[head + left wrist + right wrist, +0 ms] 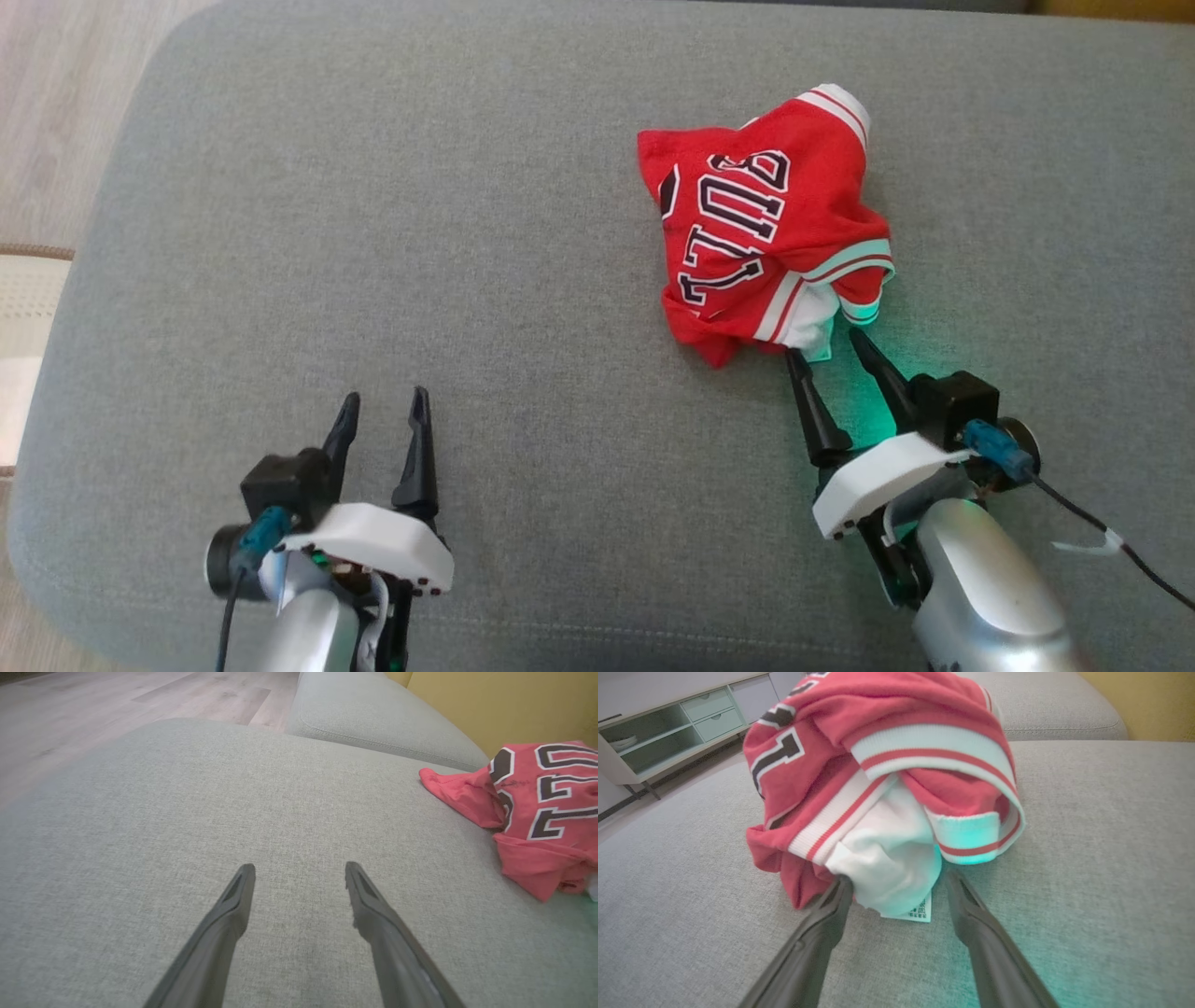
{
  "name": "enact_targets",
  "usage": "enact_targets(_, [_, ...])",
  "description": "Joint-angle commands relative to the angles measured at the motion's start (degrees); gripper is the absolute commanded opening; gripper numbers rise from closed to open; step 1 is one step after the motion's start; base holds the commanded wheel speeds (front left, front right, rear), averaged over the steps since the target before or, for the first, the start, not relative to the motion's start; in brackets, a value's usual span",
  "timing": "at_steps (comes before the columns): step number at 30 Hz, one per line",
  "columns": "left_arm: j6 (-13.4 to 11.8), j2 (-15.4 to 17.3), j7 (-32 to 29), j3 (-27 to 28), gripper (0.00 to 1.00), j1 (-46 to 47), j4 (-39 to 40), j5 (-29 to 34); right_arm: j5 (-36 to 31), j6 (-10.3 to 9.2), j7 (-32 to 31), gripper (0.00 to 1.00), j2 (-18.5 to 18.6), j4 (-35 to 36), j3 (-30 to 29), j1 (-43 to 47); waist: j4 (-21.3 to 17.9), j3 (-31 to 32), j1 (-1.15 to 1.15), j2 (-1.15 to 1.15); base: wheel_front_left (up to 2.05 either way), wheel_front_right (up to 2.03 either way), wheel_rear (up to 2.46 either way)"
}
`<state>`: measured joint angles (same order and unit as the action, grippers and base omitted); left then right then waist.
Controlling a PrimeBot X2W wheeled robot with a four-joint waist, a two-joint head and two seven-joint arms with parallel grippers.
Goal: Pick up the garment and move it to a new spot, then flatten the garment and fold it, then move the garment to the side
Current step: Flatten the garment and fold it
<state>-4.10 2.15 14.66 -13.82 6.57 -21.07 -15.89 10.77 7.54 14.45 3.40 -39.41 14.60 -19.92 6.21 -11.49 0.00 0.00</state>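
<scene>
Red basketball jersey (770, 243) is lying crumpled in a heap on the grey sofa cushion (420, 233), directly ahead of the right gripper (823, 344).

- Right gripper: fingers are standing apart, nothing clamped. Its tips are sitting at the heap's near edge.
- Right wrist view: a white fold (887, 858) of the jersey is bulging into the gap between the tips. A printed label (917, 911) is poking out just below that fold. The finger on that view's left seems to be touching fabric; the other is just beside the striped trim.
- Left gripper (384, 395): fingers spread, empty, hovering over bare cushion. The jersey is sitting well off ahead and to its right.

Step in hand, as judged: the first pick-up, with the right arm lining up its grasp. Moving, flattening and folding are not yet begun.

Next move probably calls for pushing slightly forward so the fold sits deeper between the fingers, then closing and lifting. Risk: pinching only the label or one thin layer.
</scene>
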Motion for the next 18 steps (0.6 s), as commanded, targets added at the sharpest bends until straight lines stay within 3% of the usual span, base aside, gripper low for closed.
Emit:
enact_targets(1, [-0.3, 0.7, 0.3, 1.7, 1.0, 2.0, 1.7, -0.5, -0.3, -0.05, 0.5, 1.0, -0.5, 1.8, 1.1, -1.5, 0.0, -0.2, 0.0, 0.0, 0.0, 0.0, 0.0])
enact_targets(4, [-0.4, 0.7, 0.3, 1.5, 1.0, 2.2, 1.7, -0.6, -0.7, -0.05, 0.5, 1.0, -0.5, 2.1, 0.8, -1.6, 0.0, -0.5, 0.0, 0.0, 0.0, 0.0, 0.0])
enact_targets(6, [-0.5, 0.7, 0.3, 1.4, 1.0, 2.5, 1.8, -0.7, -0.7, -0.05, 0.5, 0.91, -0.5, 2.3, 0.6, -1.7, -0.1, -0.9, 0.0, 0.0, 0.0, 0.0, 0.0])
enact_targets(9, [-0.4, 0.7, 0.3, 1.4, 1.0, 2.8, 1.9, -0.5, -0.8, -0.05, 0.5, 0.43, -0.5, 2.9, 0.2, -1.8, -0.3, -1.2, 0.0, 0.0, 0.0, 0.0, 0.0])
enact_targets(13, [-0.1, 0.7, 0.3, 1.6, 1.0, 2.8, 2.0, -0.9, -1.0, -0.05, 0.5, 0.22, -0.5, 5.1, -1.1, -1.0, -1.0, -0.7, 0.0, 0.0, 0.0, 0.0, 0.0])
enact_targets(15, [-0.1, 0.7, 0.3, 1.8, 1.0, 2.8, 2.1, -0.9, -1.0, -0.05, 0.5, 0.03, -0.5, 6.0, -1.7, -0.7, -1.5, -0.4, 0.0, 0.0, 0.0, 0.0, 0.0])
enact_targets(18, [0.0, 0.7, 0.3, 2.1, 1.0, 2.6, 1.9, -0.5, -1.3, -0.05, 0.5, 0.0, -0.5, 7.6, -2.7, -0.2, -2.6, 0.3, 0.0, 0.0, 0.0, 0.0, 0.0])
